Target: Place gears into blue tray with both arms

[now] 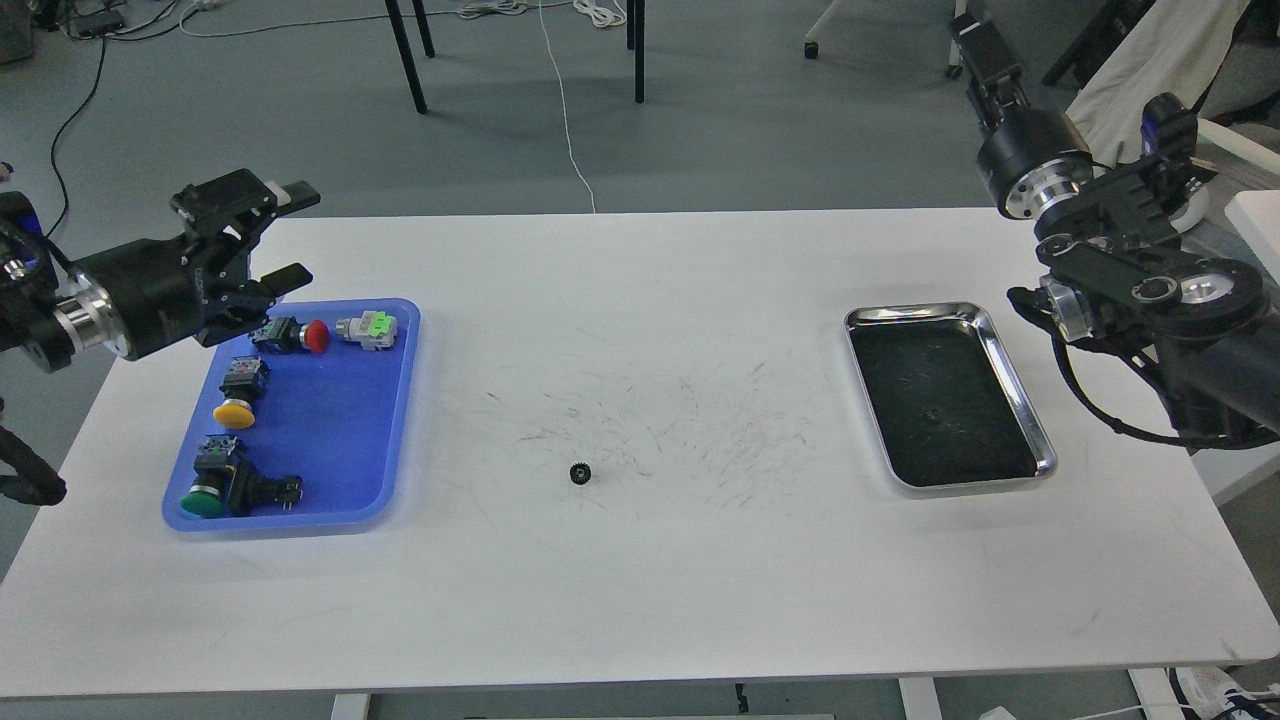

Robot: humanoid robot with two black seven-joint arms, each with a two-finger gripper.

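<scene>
white table (640, 600) fills most of the view, with grey floor, chair legs and cables beyond its far edge. one gear (579, 473) lies flat on the scuffed middle of the table, well apart from both trays and touched by nothing. another gear (932, 416) shows as a small speck on the black lining of the steel tray (1030, 425) at the right. the blue tray (330, 440) sits at the left and holds five push-buttons: red (316, 335), green-tagged (368, 327), yellow (234, 411), green (203, 499) and an all-black one (262, 490); no gear lies in it. the left gripper (283, 232) hangs above the tray's far left corner, its fingers spread apart and holding nothing. the right gripper (978, 40) is raised high beyond the table's far right corner, pointing away; it is seen end-on and dark, so i cannot tell whether its fingers are apart or together. a chair draped with pale cloth (1140, 90) stands behind it.
</scene>
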